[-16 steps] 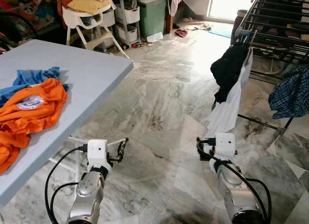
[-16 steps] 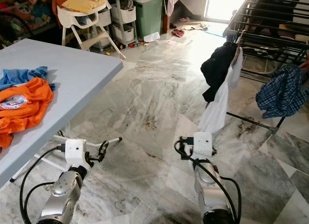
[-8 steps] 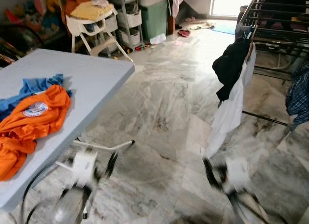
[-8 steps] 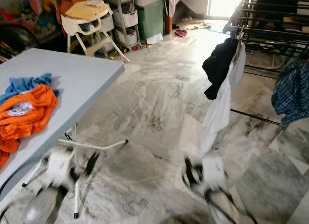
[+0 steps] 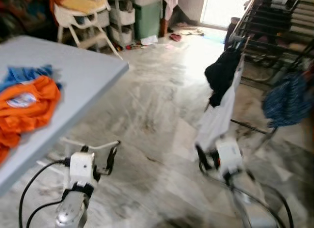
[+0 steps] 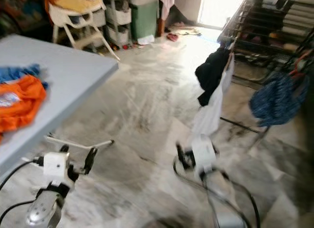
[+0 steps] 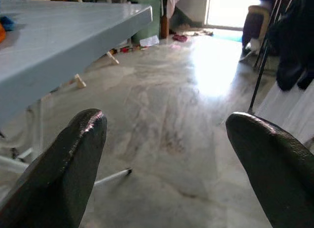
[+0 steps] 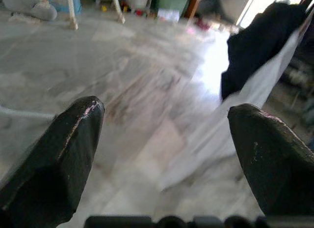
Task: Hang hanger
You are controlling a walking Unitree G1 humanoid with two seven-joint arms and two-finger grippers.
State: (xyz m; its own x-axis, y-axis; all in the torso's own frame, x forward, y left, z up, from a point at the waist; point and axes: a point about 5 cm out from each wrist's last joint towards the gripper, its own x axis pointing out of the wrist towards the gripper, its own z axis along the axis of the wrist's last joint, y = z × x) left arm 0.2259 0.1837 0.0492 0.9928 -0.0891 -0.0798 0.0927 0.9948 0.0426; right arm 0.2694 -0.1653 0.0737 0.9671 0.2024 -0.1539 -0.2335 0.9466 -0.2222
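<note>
- Hanger whereabouts first: where is it sitting?
- I cannot make one out for certain; blur is smearing the drying rack, where a black garment and a white garment are hanging, presumably on hangers; neither arm is carrying one.
- How am I expecting it to handle?
- I am judging it light and stiff, slippery if plastic; taking it at the neck under the hook is looking safest.
- And the arms?
- The left end effector is hovering at about tabletop height over the marble floor beside the table, fingers spread wide and gripping nothing; the right end effector is gaping just as wide, empty, and pointing toward those garments near the rack.
</note>
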